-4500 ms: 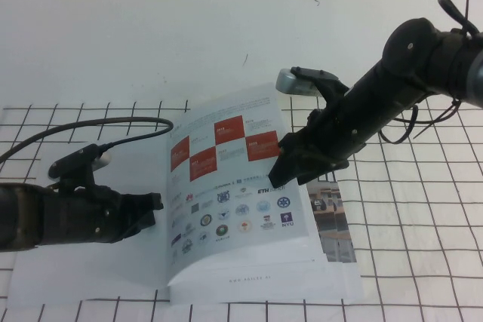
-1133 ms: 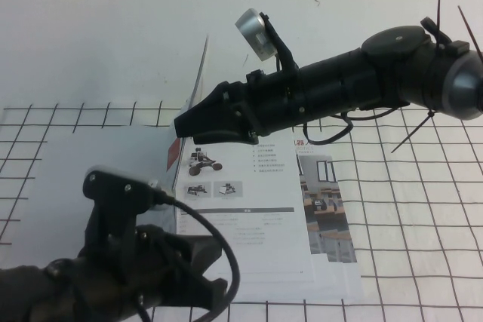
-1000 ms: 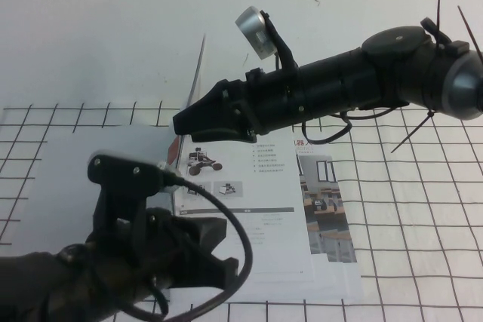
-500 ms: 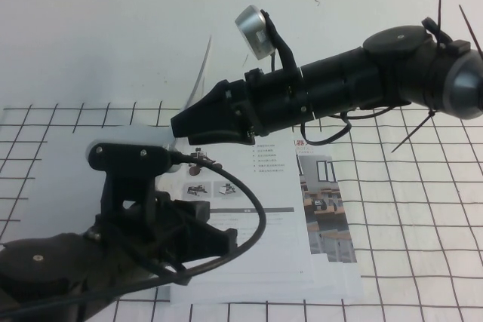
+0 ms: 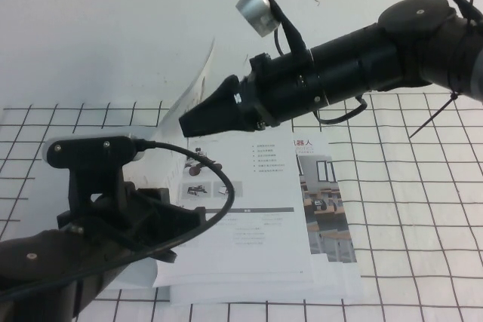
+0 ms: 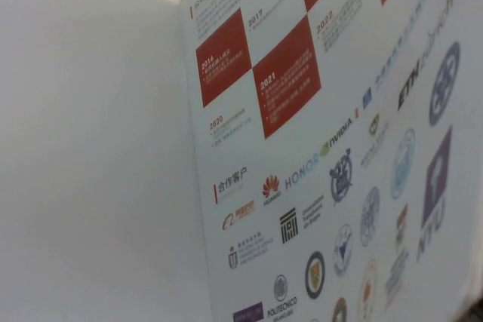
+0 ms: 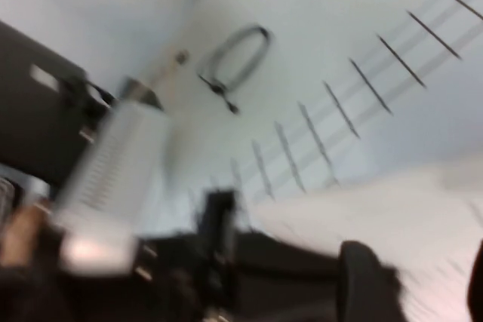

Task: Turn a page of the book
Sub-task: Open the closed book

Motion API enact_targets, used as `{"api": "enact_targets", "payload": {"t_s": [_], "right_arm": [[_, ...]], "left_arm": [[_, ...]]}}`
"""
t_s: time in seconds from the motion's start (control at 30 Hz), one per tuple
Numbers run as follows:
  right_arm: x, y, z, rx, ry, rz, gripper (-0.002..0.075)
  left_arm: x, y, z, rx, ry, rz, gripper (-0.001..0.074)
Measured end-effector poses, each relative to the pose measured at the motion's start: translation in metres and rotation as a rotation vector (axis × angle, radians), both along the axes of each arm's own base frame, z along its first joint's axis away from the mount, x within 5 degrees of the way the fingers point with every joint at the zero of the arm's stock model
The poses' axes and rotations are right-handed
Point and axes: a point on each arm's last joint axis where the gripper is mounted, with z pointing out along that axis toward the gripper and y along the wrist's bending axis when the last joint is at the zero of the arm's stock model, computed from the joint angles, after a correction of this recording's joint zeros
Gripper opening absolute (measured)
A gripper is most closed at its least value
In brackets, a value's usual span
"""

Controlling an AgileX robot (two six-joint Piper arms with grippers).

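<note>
Page (image 5: 198,79) stands lifted at right claw (image 5: 189,124), above left claw (image 5: 170,243).

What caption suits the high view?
Right gripper lifts the page over the open book while left gripper waits below.

Your colour list, operator:

- Desk (image 5: 423,209): white, ruled with a thin black grid; plain white toward its far edge.
- Book (image 5: 264,209): glossy white pages with small black text, a dark bar, small photos; brown-toned pictures on the sheets nearer the desk's right edge.
- Page (image 6: 324,156): white, red-and-white checker above rows of small logos in red, blue, purple and green.
- Left pincer (image 5: 162,228), near the desk's near left corner: black.
- Right pincer (image 5: 195,121), over the desk's middle: black, a silver-grey disc mounted above it.
</note>
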Motion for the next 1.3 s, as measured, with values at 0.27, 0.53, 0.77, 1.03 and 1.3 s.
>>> {"api": "enact_targets", "payload": {"t_s": [0.27, 0.53, 0.77, 1.03, 1.3], "right_arm": [[0.008, -0.014, -0.038, -0.354, -0.093, 0.009, 0.0113], [0.018, -0.011, -0.084, -0.429, -0.02, 0.019, 0.0005], [0.021, -0.011, -0.11, -0.468, 0.024, 0.036, -0.0001], [0.022, -0.014, -0.121, -0.522, 0.015, 0.059, -0.0001], [0.022, -0.02, -0.129, -0.616, -0.027, 0.091, -0.0001]], "left_arm": [[0.001, 0.004, 0.0, 0.001, -0.003, 0.055, -0.0002], [0.002, 0.009, 0.001, 0.007, -0.01, 0.121, -0.0002], [-0.005, 0.018, -0.017, -0.011, 0.047, 0.17, -0.0002], [-0.016, 0.038, -0.049, -0.051, 0.165, 0.242, -0.0002], [-0.019, 0.035, -0.053, -0.107, 0.205, 0.207, -0.0002]]}}
